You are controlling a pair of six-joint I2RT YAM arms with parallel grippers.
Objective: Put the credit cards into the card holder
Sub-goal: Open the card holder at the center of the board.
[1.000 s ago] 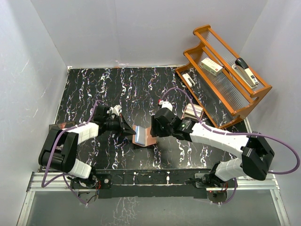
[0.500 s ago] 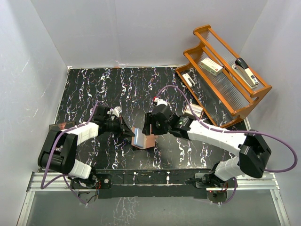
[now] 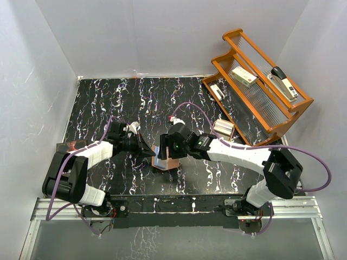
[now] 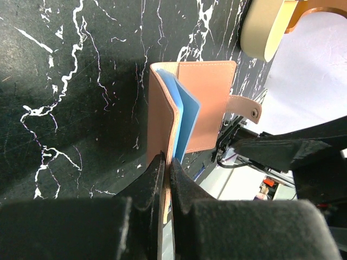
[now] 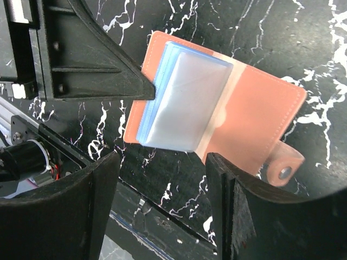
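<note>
A black, white-veined table (image 3: 135,103) is filling the floor of a white-walled booth, and a wooden rack (image 3: 260,92) is sitting at its far right corner. The card holder (image 3: 168,160) is being held near the middle of the table, between the two pincers. The left gripper (image 3: 146,151) is reaching in low from the left edge and meeting the holder's left side. The right gripper (image 3: 165,147) is hanging over the holder, its arm stretching in from the near right corner.

From the left wrist, the card holder (image 4: 209,103) is being held open like a book above the table (image 4: 70,108). A light blue-white card (image 4: 187,122) is sitting between its flaps, and the snap tab (image 4: 244,108) is pointing away. The left gripper (image 4: 167,165) is squeezing the nearer flap, clamped on the leather.

From the right wrist, the card holder (image 5: 260,114) is being held spread open. The light blue-white card (image 5: 147,111) is showing under a clear pocket (image 5: 200,108). The right gripper (image 5: 162,168) is hovering above it with fingers (image 5: 65,211) spread wide, gripping nothing. The left gripper (image 5: 149,91) is pinching the holder's left edge.
</note>
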